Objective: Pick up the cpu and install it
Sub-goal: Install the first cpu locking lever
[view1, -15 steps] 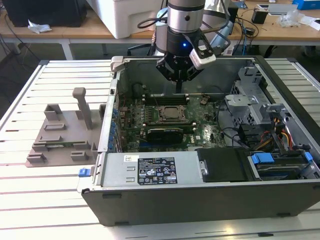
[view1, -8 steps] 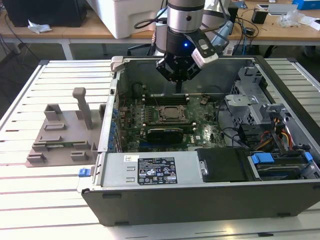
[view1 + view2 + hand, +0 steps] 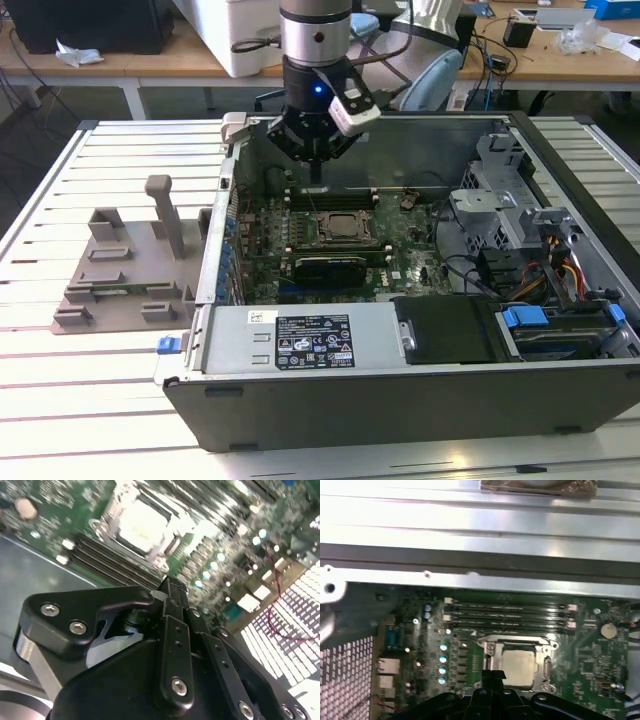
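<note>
Exterior view findings: a slatted tabletop (image 3: 100, 400) carries an open computer case (image 3: 400, 400) lying on its side, with a grey holder tray (image 3: 120, 270) well off to one side of the hand (image 3: 316, 158). The hand hangs inside the case, above the far part of the green motherboard (image 3: 330, 245).

Socket (image 3: 517, 665): in the first wrist view it lies directly below and just ahead of the hand (image 3: 492, 677). The cpu (image 3: 519, 665) appears already seated in it, silver top up, flat and square, so no long axis applies. In the second wrist view the cpu (image 3: 142, 522) sits well apart from the fingertips, ahead of the hand (image 3: 172, 587). Memory slots (image 3: 507, 616) run just beyond the socket.

Hand state: in the second wrist view the fingers (image 3: 175, 630) stand drawn together at the tips with nothing between them; judged empty.

Judgement: the placing looks done; whether the socket frame is latched cannot be told.

Labels: a white-and-black sticker (image 3: 313, 340) sits on the power supply; its print is not reported.
</note>
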You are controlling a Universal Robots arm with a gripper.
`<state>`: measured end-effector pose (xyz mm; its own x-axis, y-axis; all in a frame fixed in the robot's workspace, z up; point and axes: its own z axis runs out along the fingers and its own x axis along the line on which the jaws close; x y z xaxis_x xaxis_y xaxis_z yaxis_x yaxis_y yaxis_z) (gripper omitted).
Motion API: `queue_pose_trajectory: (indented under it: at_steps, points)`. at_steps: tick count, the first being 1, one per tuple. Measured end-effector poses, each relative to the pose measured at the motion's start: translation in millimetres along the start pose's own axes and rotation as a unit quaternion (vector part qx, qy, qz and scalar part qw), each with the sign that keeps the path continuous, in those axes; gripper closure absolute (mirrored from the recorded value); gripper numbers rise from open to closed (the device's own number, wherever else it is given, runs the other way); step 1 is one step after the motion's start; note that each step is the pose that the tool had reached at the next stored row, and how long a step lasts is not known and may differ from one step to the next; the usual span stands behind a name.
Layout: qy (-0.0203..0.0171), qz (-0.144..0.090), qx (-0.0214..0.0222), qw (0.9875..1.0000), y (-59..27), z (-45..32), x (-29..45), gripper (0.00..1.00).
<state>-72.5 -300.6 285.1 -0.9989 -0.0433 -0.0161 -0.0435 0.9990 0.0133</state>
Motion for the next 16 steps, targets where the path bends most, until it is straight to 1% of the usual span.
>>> queue_pose_trajectory:
  at_steps: [4, 6, 7, 8, 10, 11, 12, 13, 14, 16]
  points:
    - [0.0, 0.0, 0.0, 1.0, 8.3, 4.2, 16.2, 0.89]
    - [0.0, 0.0, 0.0001, 1.0, 15.5, 7.8, 28.5, 0.89]
    - [0.0001, 0.0, 0.0002, 1.0, 18.1, 9.6, 31.1, 0.89]
    - [-0.0001, 0.0, 0.0001, 1.0, 20.3, 13.6, 31.8, 0.89]
    - [0.0001, 0.0, 0.0001, 1.0, 22.0, 19.4, 31.2, 0.89]
    - [0.0003, 0.0, 0.0002, 1.0, 22.4, 20.7, 28.3, 0.89]
    - [0.0005, 0.0, 0.0001, 1.0, 22.6, 21.3, 23.5, 0.89]
    - [0.0016, 0.0, 0.0001, 1.0, 22.7, 22.0, 13.6, 0.89]
    - [0.0028, 0.0, 0.0, 1.0, 22.5, 22.6, 6.3, 0.89]
    - [0.0069, 0.0, -0.0002, 1.0, 22.0, 23.7, -9.9, 0.89]
